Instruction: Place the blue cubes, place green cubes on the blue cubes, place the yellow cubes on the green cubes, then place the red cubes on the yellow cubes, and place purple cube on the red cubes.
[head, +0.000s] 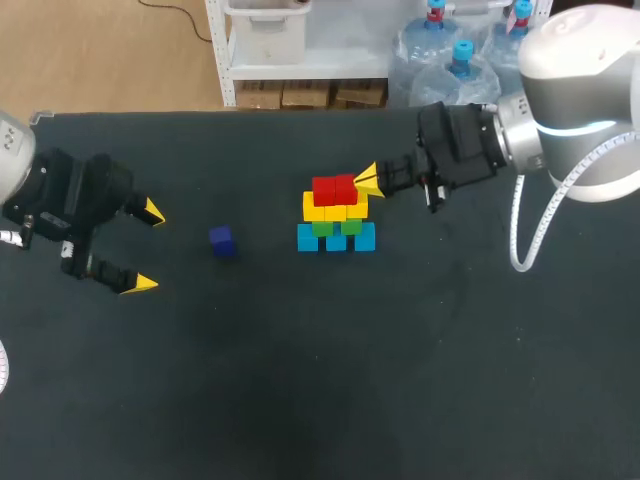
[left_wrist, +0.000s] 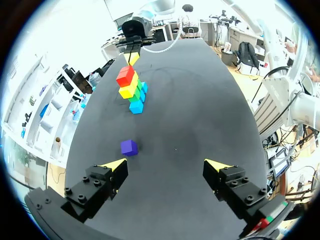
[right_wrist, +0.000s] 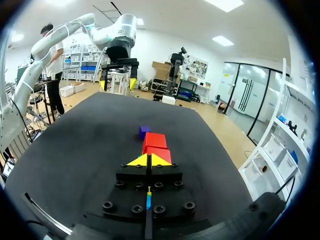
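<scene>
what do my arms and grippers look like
The right arm is rounded silver-grey, with a glowing pale ring and a white cable. The left gripper and right gripper are black and blocky, with bolt holes and pointed yellow tips.

Left end effector (head: 146, 248) gaping wide; right end effector (head: 368, 181) tips pressed together, pointing leftward.
</scene>
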